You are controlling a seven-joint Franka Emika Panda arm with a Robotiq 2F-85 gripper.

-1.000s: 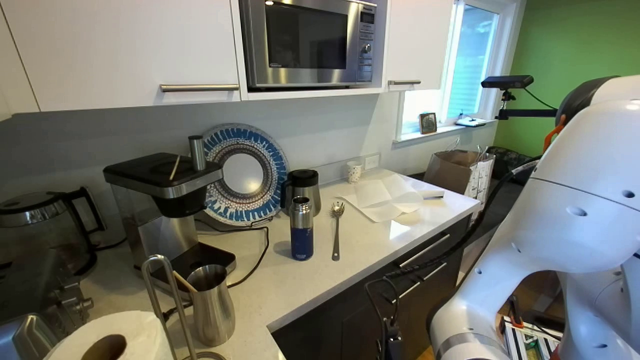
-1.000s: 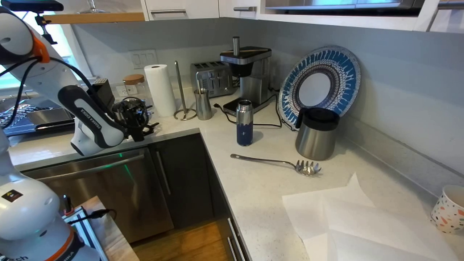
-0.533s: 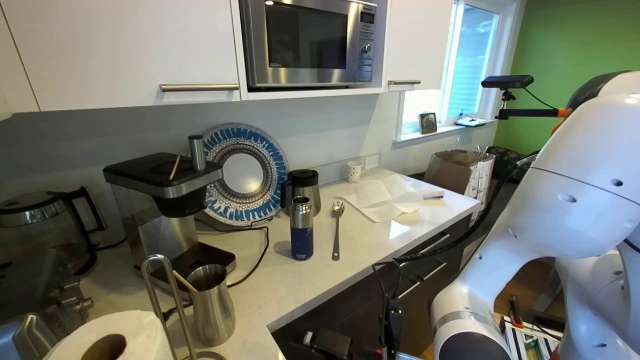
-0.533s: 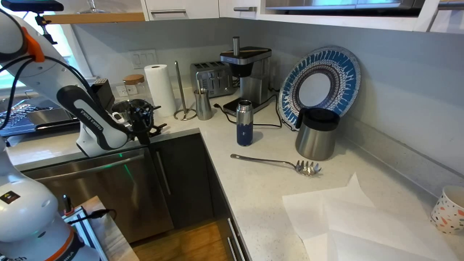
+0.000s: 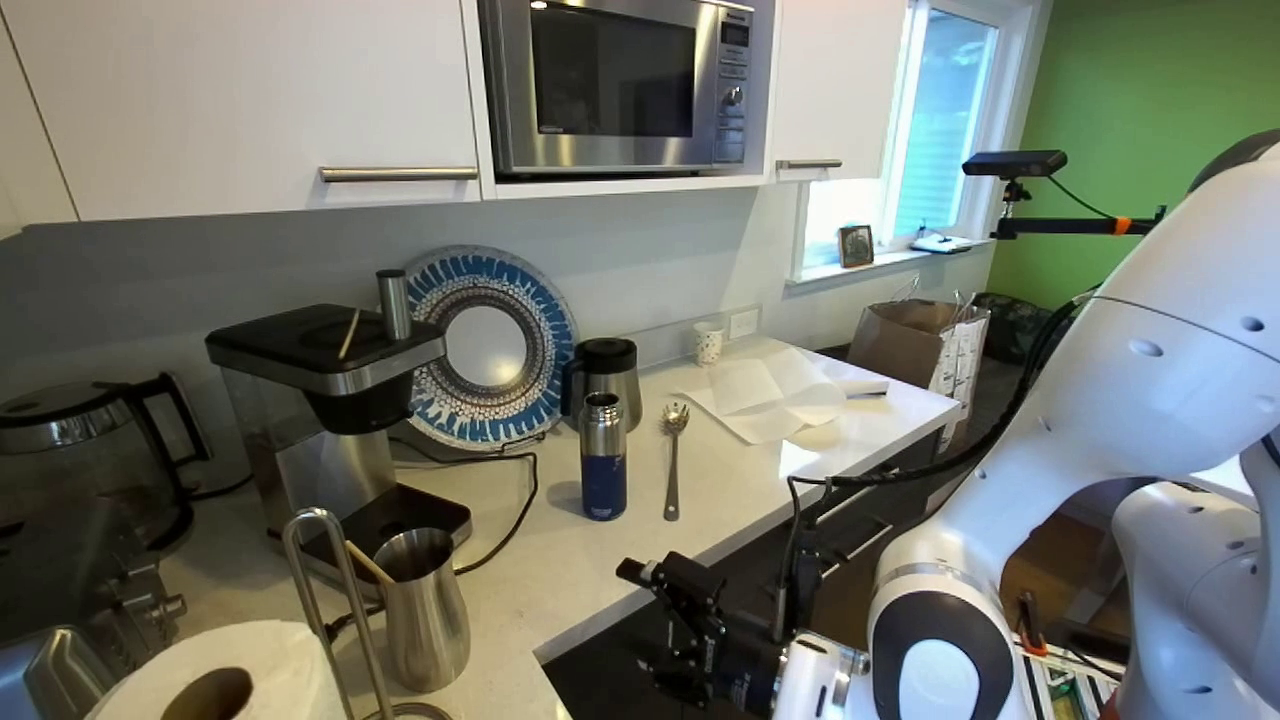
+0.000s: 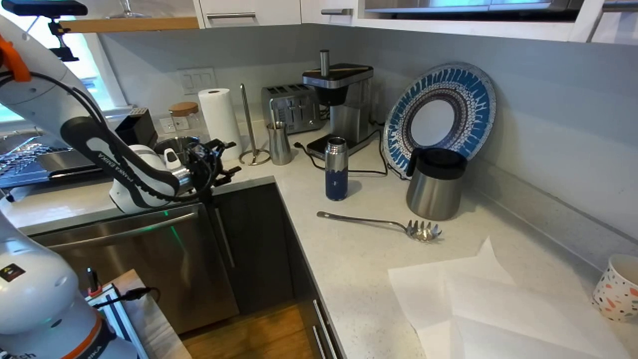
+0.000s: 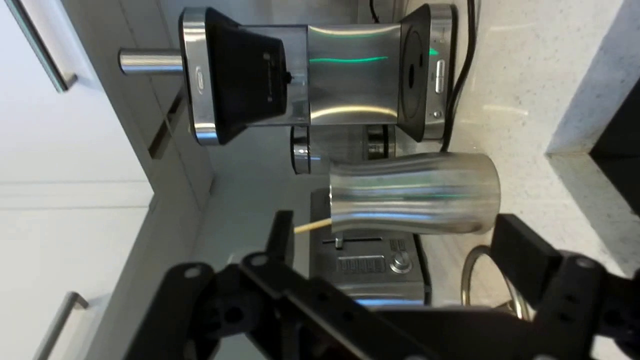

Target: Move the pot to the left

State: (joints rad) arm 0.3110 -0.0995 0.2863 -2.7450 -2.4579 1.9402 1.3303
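Observation:
The pot does not show clearly. A dark round rim [image 6: 172, 143] on the counter, partly behind my gripper in an exterior view, may be it, but I cannot tell. My gripper [image 5: 645, 618] is open and empty by the inner corner of the counter edge; it also shows in an exterior view [image 6: 232, 158]. In the wrist view, the spread fingers [image 7: 402, 245] face the tall steel jug [image 7: 415, 195], which appears sideways with a wooden stick in it. The jug stands upright in both exterior views [image 5: 425, 610] [image 6: 279, 143], apart from the fingers.
A paper towel roll [image 6: 219, 124] and a metal stand [image 6: 249, 129] are beside the jug. A coffee maker [image 6: 346, 107] and toaster [image 6: 291, 109] stand behind. A dark-blue tumbler [image 6: 337, 179], a spaghetti spoon [image 6: 361, 219] and a lidded steel carafe [image 6: 433, 194] are farther along.
The gripper has risen into view in an exterior view and moved over the counter edge, closer to the jug. The arm has swung with it. The counter items have not moved.

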